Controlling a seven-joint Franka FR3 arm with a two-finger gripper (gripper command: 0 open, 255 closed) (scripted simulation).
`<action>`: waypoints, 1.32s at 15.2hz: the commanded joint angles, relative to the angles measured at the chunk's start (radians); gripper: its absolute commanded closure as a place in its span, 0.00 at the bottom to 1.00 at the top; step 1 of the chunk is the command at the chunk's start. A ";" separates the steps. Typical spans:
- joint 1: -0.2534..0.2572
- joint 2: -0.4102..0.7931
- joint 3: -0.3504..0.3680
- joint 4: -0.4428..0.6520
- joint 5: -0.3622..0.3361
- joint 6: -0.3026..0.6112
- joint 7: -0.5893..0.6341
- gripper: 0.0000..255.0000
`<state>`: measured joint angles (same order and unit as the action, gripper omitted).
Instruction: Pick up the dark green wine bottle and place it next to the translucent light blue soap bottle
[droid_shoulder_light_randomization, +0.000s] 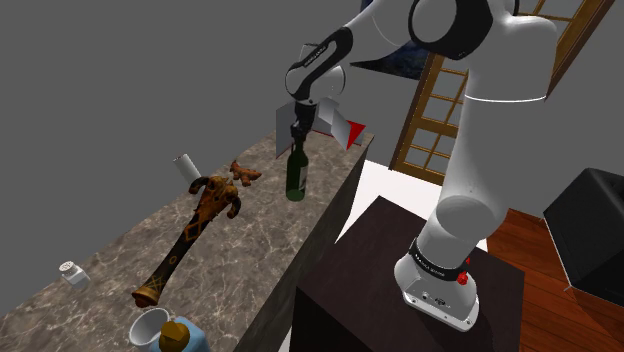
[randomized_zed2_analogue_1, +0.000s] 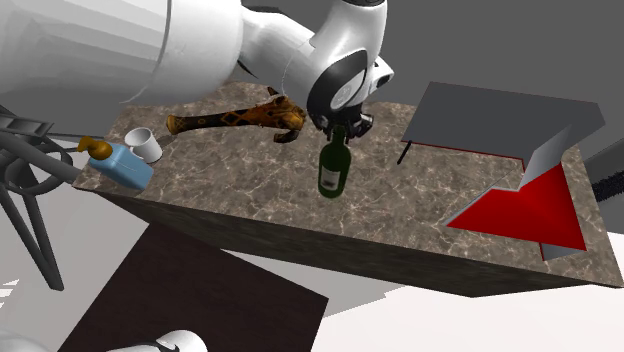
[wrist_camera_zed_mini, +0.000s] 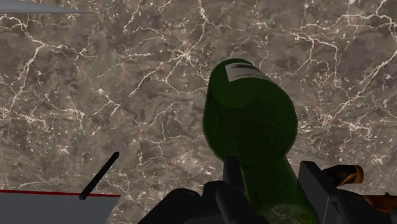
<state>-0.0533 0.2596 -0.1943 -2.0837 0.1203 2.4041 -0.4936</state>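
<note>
At the near end of the marbled counter (droid_shoulder_light_randomization: 240, 250) in the shoulder view, the light blue soap bottle (droid_shoulder_light_randomization: 180, 340) is set just beside a white mug (droid_shoulder_light_randomization: 150, 323). Farther on, the white arm is arched up from the dark stand (droid_shoulder_light_randomization: 350, 290) and bent down over the counter. The gripper (droid_shoulder_light_randomization: 297, 128) is pointed straight down and clenched on the neck of the dark green wine bottle (droid_shoulder_light_randomization: 296, 178). The bottle stands upright on the counter, well apart from the soap bottle.
</note>
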 joint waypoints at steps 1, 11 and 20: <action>0.002 -0.019 -0.003 0.006 -0.007 -0.024 0.005 1.00; 0.007 -0.093 -0.011 0.052 -0.035 -0.143 0.027 1.00; 0.010 -0.145 -0.014 0.113 -0.054 -0.254 0.042 1.00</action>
<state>-0.0425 0.1175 -0.2070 -1.9823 0.0674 2.1649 -0.4507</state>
